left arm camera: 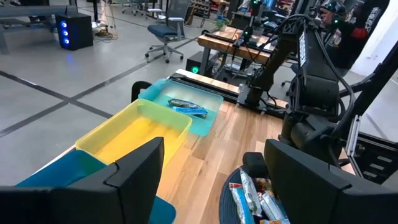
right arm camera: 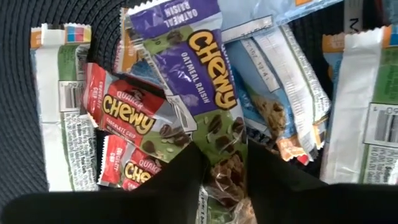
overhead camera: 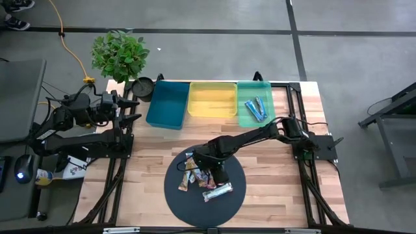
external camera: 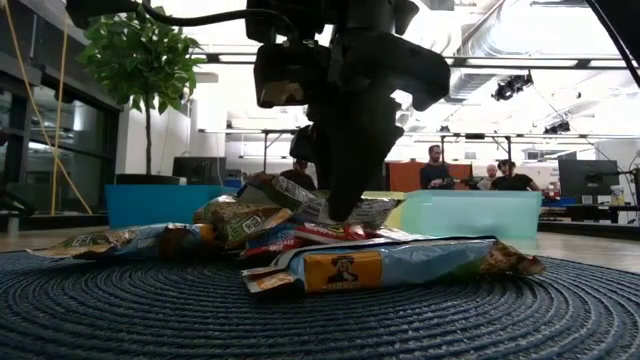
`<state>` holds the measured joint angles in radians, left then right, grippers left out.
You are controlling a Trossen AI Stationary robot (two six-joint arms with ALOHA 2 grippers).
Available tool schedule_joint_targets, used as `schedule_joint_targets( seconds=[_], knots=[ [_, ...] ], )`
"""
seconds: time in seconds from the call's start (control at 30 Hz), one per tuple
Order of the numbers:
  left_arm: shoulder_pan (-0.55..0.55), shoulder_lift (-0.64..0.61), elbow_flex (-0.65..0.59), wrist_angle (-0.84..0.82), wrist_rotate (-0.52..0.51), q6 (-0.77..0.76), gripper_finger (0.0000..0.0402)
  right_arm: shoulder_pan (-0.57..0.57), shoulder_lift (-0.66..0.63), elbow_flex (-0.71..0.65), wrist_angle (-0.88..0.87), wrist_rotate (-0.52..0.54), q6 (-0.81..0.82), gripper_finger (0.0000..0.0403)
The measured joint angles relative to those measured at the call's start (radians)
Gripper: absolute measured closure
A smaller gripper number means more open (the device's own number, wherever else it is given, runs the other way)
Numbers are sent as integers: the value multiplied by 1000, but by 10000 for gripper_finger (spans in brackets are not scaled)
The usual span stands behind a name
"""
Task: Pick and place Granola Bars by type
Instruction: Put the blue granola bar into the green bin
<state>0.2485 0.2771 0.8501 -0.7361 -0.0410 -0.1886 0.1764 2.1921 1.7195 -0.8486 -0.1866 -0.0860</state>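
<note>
Three bins stand in a row at the far edge of the bench: a blue bin, a yellow bin and a green bin. Two blue-wrapped bars lie in the green bin; the other two bins show nothing inside.

The remaining granola bars lie in a loose heap on a round dark mat at the near middle of the bench. How many there are cannot be counted exactly, since they overlap. The right wrist view shows one purple oatmeal raisin bar, two red chocolate chip bars and several pale blue and white ones around them. One pale blue bar lies a little apart at the near side of the heap.

The right gripper is down in the heap. Its fingers stand either side of the lower end of the purple bar, close against the wrapper, pinching it.

The left gripper waits over the left edge of the bench, fingers spread wide, holding nothing.

A potted plant stands at the far left corner.
</note>
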Motion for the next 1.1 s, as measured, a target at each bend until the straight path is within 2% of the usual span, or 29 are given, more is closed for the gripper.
schedule_joint_targets(
  seconds=[0.2, 0.6, 0.8, 1.1],
  knots=[
    [0, 0, 0, 0, 0, 0, 129, 0, 0, 0, 0, -24, 0, 332],
    [0, 0, 0, 0, -1, 0, 129, 0, -5, 30, -33, -41, 11, 334],
    [0, 0, 0, 0, -1, 0, 129, -6, -6, 138, -75, -20, 3, 334],
    [0, 0, 0, 0, -1, 0, 129, -63, -8, 375, -179, 151, 3, 334]
  ],
)
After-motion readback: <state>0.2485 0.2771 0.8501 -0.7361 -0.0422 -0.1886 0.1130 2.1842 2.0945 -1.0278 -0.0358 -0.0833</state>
